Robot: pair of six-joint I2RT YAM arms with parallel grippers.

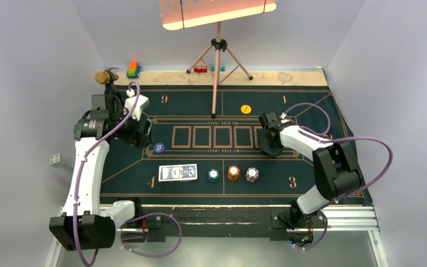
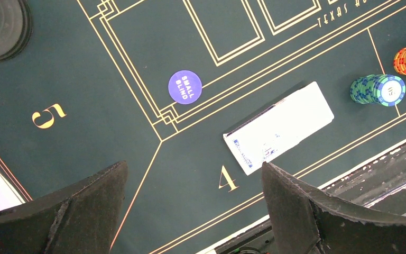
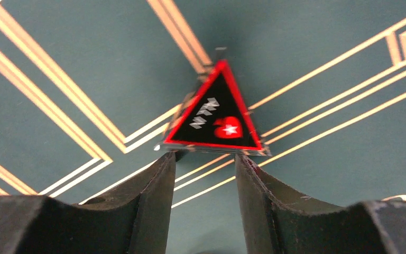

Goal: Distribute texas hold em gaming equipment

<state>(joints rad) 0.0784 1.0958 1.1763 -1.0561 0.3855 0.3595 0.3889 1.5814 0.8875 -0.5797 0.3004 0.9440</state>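
Observation:
A deck of blue-backed cards (image 1: 178,173) lies on the green mat (image 1: 311,183) near the "4"; it also shows in the left wrist view (image 2: 279,127). To its right stand teal (image 1: 213,175), orange-brown (image 1: 233,172) and whitish (image 1: 252,174) chip stacks. A dark blue "small blind" disc (image 1: 158,148) lies left of the card boxes. A yellow chip (image 1: 246,109) lies at the far side. My left gripper (image 2: 195,174) is open and empty above the "4". My right gripper (image 3: 206,159) has its jaws a little apart, with a black red-edged triangle marker (image 3: 214,119) at its fingertips.
A gold-headed microphone (image 1: 105,77) stands at the far left; its black base (image 2: 0,26) shows in the left wrist view. Toy blocks (image 1: 134,69) sit on the far edge. A tripod (image 1: 218,50) stands at the far middle of the mat.

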